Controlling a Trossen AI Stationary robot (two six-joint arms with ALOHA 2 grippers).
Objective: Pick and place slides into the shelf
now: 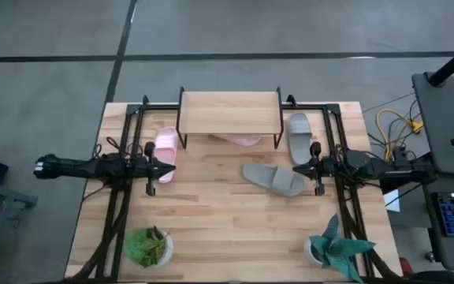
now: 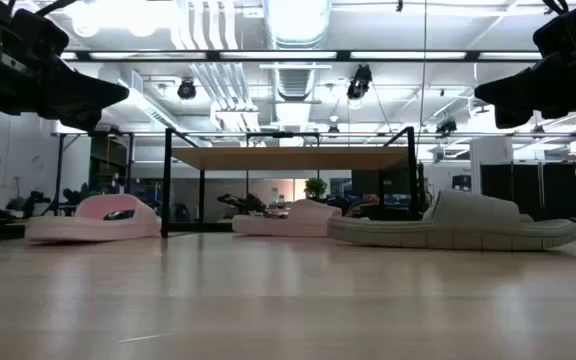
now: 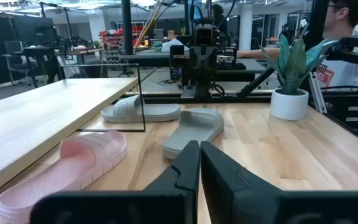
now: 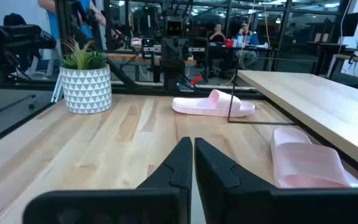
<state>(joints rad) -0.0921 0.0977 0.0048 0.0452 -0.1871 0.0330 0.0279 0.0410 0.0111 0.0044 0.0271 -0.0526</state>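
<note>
counts on the table

there are four slides – two pink, two grey. one pink slide [image 1: 165, 145] lies left of the shelf [image 1: 229, 111], the other pink slide [image 1: 240, 140] under it. one grey slide [image 1: 299, 136] lies right of the shelf, the second grey slide [image 1: 274, 178] in front. one shelf only. two potted plants – a bushy plant [image 1: 148, 246] and a leafy plant [image 1: 336, 248]. two arms.

A robotics lab or workshop: exposed ceiling ducts [image 2: 298, 25] and strip lights overhead, workbenches and equipment racks [image 3: 114, 43] beyond the table, seated people [image 4: 232, 37] far off.
</note>
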